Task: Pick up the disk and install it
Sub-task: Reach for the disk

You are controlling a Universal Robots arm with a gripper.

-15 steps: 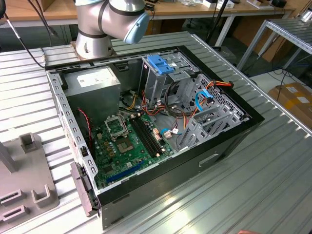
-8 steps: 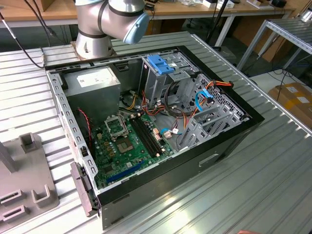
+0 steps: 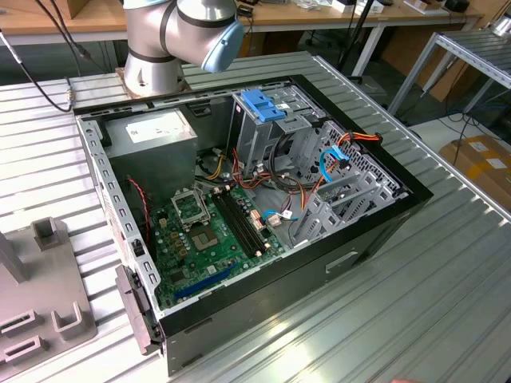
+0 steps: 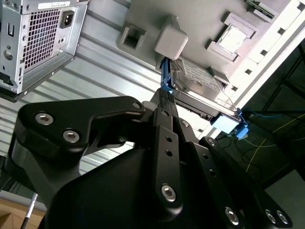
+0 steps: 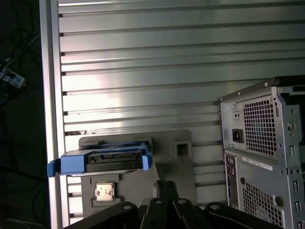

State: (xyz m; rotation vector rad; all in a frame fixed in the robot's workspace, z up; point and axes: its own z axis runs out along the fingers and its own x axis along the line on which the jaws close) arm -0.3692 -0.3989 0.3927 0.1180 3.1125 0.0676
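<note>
While the disk [image 5: 102, 161] sits on a grey fixture plate [image 5: 167, 162], the claw [image 5: 165, 185] hangs beside it, nearly shut. A computer case [image 5: 262, 143] stands nearby.

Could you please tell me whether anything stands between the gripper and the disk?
Nothing visible does. In the second wrist view the gripper sits right by the blue carrier edge of the disk, which rests on the grey fixture plate.

place: robotics lab | cues: open pc case [image 3: 263, 311], ribbed metal table [image 3: 415, 303], wooden workbenches [image 3: 88, 20]
</note>
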